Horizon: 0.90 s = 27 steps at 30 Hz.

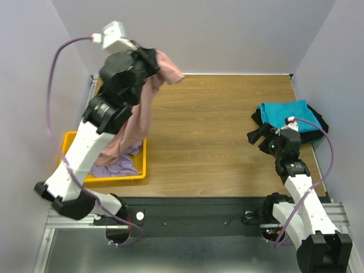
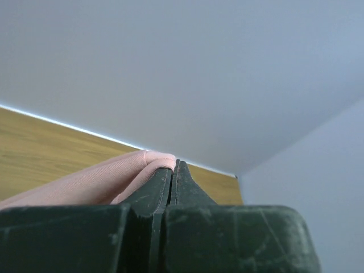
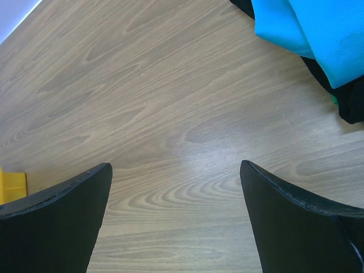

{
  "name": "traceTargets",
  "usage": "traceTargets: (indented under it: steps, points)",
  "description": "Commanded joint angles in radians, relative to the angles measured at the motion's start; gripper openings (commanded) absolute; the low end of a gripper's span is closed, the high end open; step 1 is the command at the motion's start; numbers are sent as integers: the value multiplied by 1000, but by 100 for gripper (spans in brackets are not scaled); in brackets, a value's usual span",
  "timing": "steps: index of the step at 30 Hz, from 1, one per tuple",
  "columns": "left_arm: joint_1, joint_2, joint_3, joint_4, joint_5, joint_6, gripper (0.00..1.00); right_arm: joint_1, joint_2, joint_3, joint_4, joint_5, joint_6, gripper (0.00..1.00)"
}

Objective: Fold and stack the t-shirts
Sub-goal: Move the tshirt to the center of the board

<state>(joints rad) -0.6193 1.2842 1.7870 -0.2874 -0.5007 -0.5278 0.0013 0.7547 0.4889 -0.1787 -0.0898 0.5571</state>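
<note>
Behind the left arm (image 1: 94,133), pink t-shirt (image 1: 143,111) partly hidden, left fingers (image 2: 152,196) clamped on its fold; right fingers (image 3: 57,219) wide apart.

Count from the remote feed:

- Soft cloth t-shirts, four: one dusty pink t-shirt (image 1: 142,108), one lavender t-shirt (image 1: 114,168), one teal t-shirt (image 1: 284,114), one black t-shirt (image 1: 307,138).
- One rectangular yellow plastic bin (image 1: 114,178).
- One wood-grain worktop (image 1: 210,136).
- Two white-and-black arms, left arm (image 1: 79,153) and right arm (image 1: 301,205).
- I make it one gripper apiece: left gripper (image 2: 173,166), right gripper (image 3: 176,170).
- Purple cables, two: left cable (image 1: 57,62), right cable (image 1: 325,148).
</note>
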Motion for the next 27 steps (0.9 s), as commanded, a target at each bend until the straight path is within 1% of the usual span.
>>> traceTargets:
  steps: [1, 2, 3, 4, 5, 6, 9, 11, 12, 14, 16, 17, 18, 19, 20, 21, 22, 23, 24, 25, 26, 27]
  points:
    - [-129, 110, 211, 156, 76, 139, 0, -3, -20, -16, 35, 62, -20, 100]
    - [-161, 141, 257, 157, 74, 164, 0, -3, -25, -18, 33, 70, -20, 100]
    - [-234, 199, 306, 159, 64, 192, 0, -3, -37, -19, 31, 73, -23, 100]
    - [-261, 228, 399, 157, 60, 236, 0, -3, -41, -19, 30, 78, -23, 100]
    - [-287, 256, 440, 159, 65, 248, 0, -3, -44, -19, 22, 84, -23, 100]
    - [-316, 300, 513, 159, 95, 262, 0, -3, -57, -18, 21, 84, -23, 100]
    - [-333, 342, 572, 168, 103, 236, 0, -3, -78, -15, -4, 142, -22, 100]
    - [-333, 339, 540, 189, 38, 218, 0, -3, -104, -10, -19, 157, -25, 100]
    - [-333, 327, 516, 223, -51, 201, 0, -3, -112, -6, -37, 163, -25, 100]
    - [-327, 314, 433, 244, -108, 204, 0, -3, -143, 4, -56, 168, -28, 100]
    - [-310, 291, 360, 223, -134, 166, 0, -3, -161, 2, -62, 180, -29, 100]
    - [-271, 281, 324, 218, -125, 146, 0, -3, -173, -1, -64, 192, -29, 100]
    - [-245, 250, 278, 214, -93, 82, 0, -3, -175, -3, -67, 199, -29, 100]
    - [-211, 230, 164, 214, -64, 57, 0, -3, -173, 0, -70, 202, -29, 100]
    - [-142, 195, 96, 217, 9, 26, 0, -3, -169, 4, -74, 194, -29, 100]
    - [-101, 176, 21, 226, 45, -32, 0, -3, -166, 7, -77, 188, -31, 100]
    - [-68, 162, -138, 240, 109, -52, 0, -3, -158, 10, -79, 179, -31, 100]
    - [-1, 143, -218, 270, 131, -72, 1, -3, -147, 10, -79, 174, -28, 100]
    - [22, 138, -354, 281, 146, -105, 8, -3, -137, 11, -79, 168, -29, 100]
    - [45, 139, -407, 281, 157, -113, 21, -3, -126, 13, -79, 164, -29, 100]
    - [73, 145, -450, 281, 169, -116, 67, -3, -114, 16, -79, 162, -31, 100]
    - [93, 168, -481, 275, 197, -118, 90, -3, -85, 20, -82, 156, -34, 100]
